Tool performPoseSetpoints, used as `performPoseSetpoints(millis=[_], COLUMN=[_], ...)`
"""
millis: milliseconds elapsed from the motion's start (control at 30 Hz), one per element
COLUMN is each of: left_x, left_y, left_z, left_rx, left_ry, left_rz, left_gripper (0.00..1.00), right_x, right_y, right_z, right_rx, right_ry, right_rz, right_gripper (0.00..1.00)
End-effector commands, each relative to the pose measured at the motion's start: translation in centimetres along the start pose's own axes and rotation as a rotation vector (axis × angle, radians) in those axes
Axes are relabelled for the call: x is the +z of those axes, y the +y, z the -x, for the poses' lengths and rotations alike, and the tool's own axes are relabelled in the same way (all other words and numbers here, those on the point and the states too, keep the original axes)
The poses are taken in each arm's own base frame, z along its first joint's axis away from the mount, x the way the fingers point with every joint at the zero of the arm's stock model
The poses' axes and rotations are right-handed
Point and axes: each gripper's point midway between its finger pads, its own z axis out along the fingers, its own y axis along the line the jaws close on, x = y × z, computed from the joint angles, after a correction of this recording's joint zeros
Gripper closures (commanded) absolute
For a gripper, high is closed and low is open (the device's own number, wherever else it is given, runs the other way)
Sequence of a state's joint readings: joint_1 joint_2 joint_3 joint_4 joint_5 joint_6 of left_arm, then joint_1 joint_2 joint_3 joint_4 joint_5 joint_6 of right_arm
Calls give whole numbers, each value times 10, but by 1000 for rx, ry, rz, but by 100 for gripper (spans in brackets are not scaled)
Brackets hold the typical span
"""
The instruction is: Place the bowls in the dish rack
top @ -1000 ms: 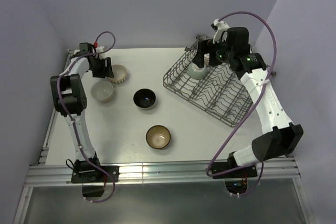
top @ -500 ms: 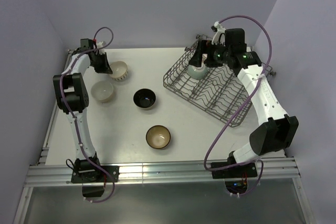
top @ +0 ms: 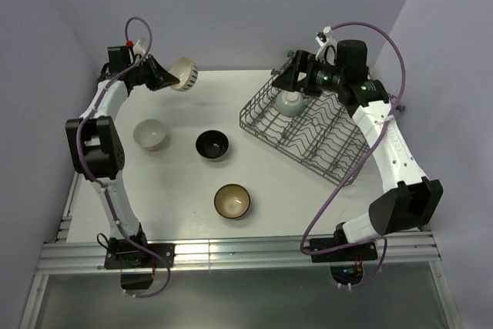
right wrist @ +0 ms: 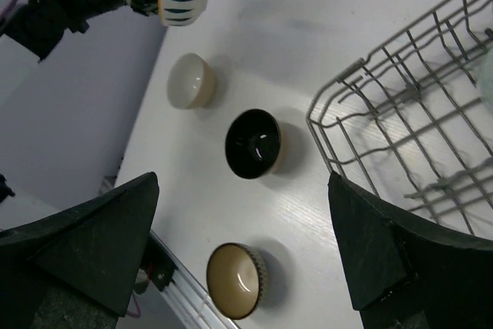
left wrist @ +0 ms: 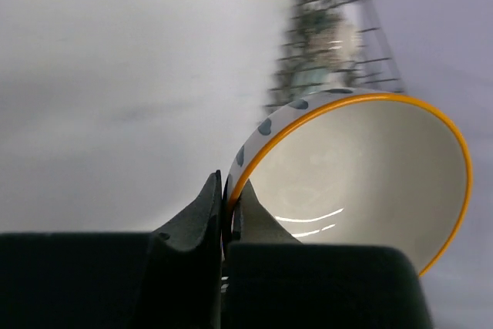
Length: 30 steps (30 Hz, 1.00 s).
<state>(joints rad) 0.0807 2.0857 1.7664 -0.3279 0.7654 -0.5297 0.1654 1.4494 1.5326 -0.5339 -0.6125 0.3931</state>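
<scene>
While the left gripper [left wrist: 228, 204] was clamped shut on the rim of the cream bowl [left wrist: 362, 182], one finger lay inside the wall and one outside it. The bowl hung clear of the white table [top: 177, 182], above its far left corner. It was tipped on its side, with its mouth turned back toward the left arm. An orange line ran round its rim, and dark blue teardrop marks covered its outside.

The right gripper [top: 293, 81] had its jaws spread wide with nothing between them. It hovered over the far left end of the dish rack [top: 331, 144], high above the pale teal bowl [top: 290, 102]. The grey wire rack lay askew on the right half of the table. The teal bowl sat among the wires near the rack's far left corner and was the only bowl inside it. Whether it stood upright or leaned could not be made out.

Three more bowls rested mouth up on the bare table, apart from one another and outside the rack. The off-white bowl [top: 150, 134] was on the left side, beside the left arm. The glossy black bowl [top: 212, 144] sat near the middle, between the off-white bowl and the rack. The brown bowl with a tan inside [top: 232, 200] was closer to the near edge.
</scene>
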Motion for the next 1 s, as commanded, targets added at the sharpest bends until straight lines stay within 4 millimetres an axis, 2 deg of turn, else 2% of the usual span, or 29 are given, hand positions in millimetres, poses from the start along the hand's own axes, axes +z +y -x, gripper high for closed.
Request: performPoseSetpoints(millis=[0, 33, 67, 100, 133, 200, 233, 267, 300, 333, 367, 500, 700, 967], left_x=[-42, -42, -43, -42, -35, -36, -30, -31, -32, -27, -27, -25, -20, -11], left_y=[-141, -151, -177, -185, -192, -212, -218, -228, -237, -245, -252, -282, -290, -287], left_z=[25, 21, 14, 10, -6, -13, -28, -33, -37, -51, -57, -88, -113, -126], left_rx=[98, 96, 100, 92, 70, 50, 38, 16, 37, 27, 20, 21, -5, -12], left_ry=[-111, -106, -103, -102, -72, -87, -63, -55, -67, -41, -29, 24, 88, 119], left_rz=[-353, -376, -432, -450, -468, -520, -536, -556, -591, -606, -624, -713, -758, -733], left_gripper=[100, 100, 100, 100, 100, 100, 100, 100, 100, 100, 100, 100, 100, 100], right_x=[-21, -23, -25, -30, -29, -33, -34, -31, -31, -30, -27, -13, -3, 9], right_y=[37, 40, 43, 49, 51, 63, 66, 70, 71, 72, 69, 69, 80, 93], right_z=[30, 32, 33, 36, 39, 42, 43, 42, 43, 43, 44, 27, 13, 8], right_rx=[18, 43, 50, 52, 75, 57, 53, 51, 48, 42, 51, 103, 127, 100], right_ry=[-131, -143, -158, -182, -213, -253, -264, -273, -278, -276, -286, -260, -233, -201], right_rz=[100, 111, 119, 137, 154, 193, 200, 194, 189, 179, 151, 135, 183, 219], right_gripper=[2, 2, 2, 2, 2, 2, 2, 3, 3, 3, 3, 4, 4, 4])
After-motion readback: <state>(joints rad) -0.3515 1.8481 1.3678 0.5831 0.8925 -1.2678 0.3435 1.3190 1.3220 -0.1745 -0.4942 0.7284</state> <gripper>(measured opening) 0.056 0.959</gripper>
